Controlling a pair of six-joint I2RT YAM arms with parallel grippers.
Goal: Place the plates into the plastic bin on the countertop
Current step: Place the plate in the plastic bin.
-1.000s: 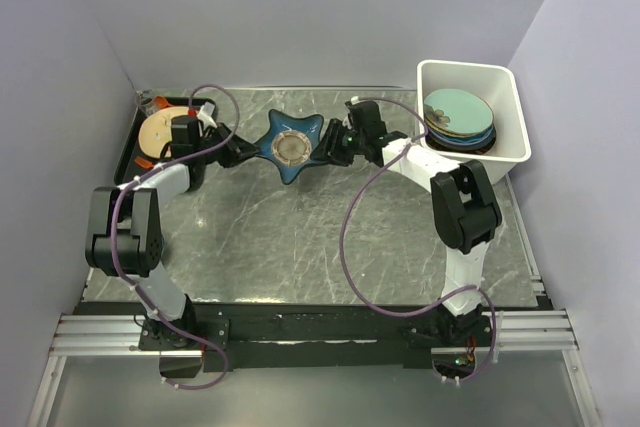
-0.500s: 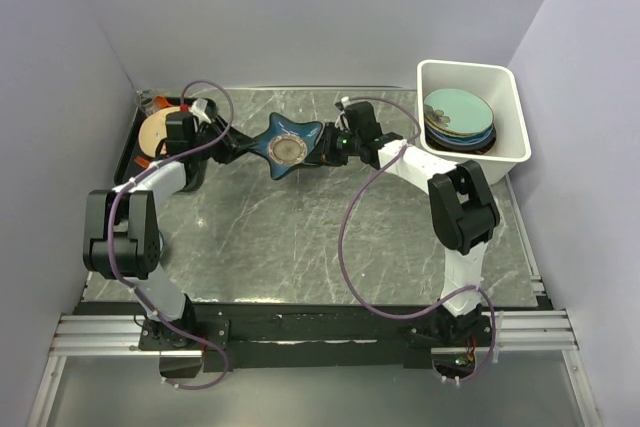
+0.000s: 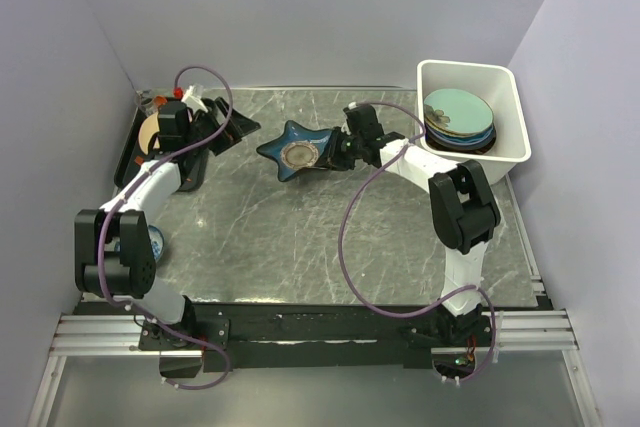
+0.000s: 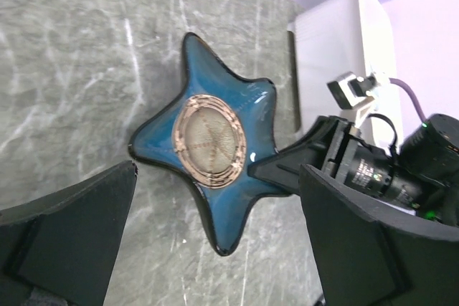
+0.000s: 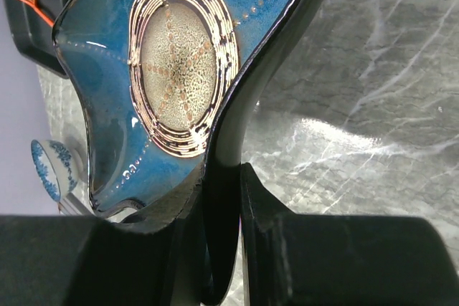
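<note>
The dark grey countertop (image 3: 300, 237) is closest to us and looks like polished stone with thin white veins. Down by the left arm's elbow there's a small white piece with a blue pattern (image 3: 152, 243). It's mostly tucked behind the arm, so we can't say what it is.

Mid-table is the star-shaped plate (image 3: 298, 152). It has a glossy deep-blue glaze, five points and a dark rim. The round centre is ringed in coppery lines with a speckled, sand-dollar sort of pattern.

The right gripper (image 3: 335, 148) is pinching one of the plate's points, with the rim squeezed between both fingers (image 5: 262, 206) in the right wrist view. The plate looks tilted, but we can't tell whether any of it touches the stone.

The left gripper (image 3: 232, 129) sits just left of the plate and apart from it. Its chunky matte-black fingers (image 4: 358, 241) are spread wide with nothing in them.

Further back on the left, a flat black tray (image 3: 131, 155) holds a cream plate (image 3: 150, 132) with some orange on it. The arm covers most of both, so the pattern's hard to read.

In the back right corner is the white plastic bin (image 3: 512, 122), with smooth walls and rounded corners. There's a stack of round plates (image 3: 455, 109) inside, pale teal on top with a blue-grey rim under it. We can't count the lower ones.
</note>
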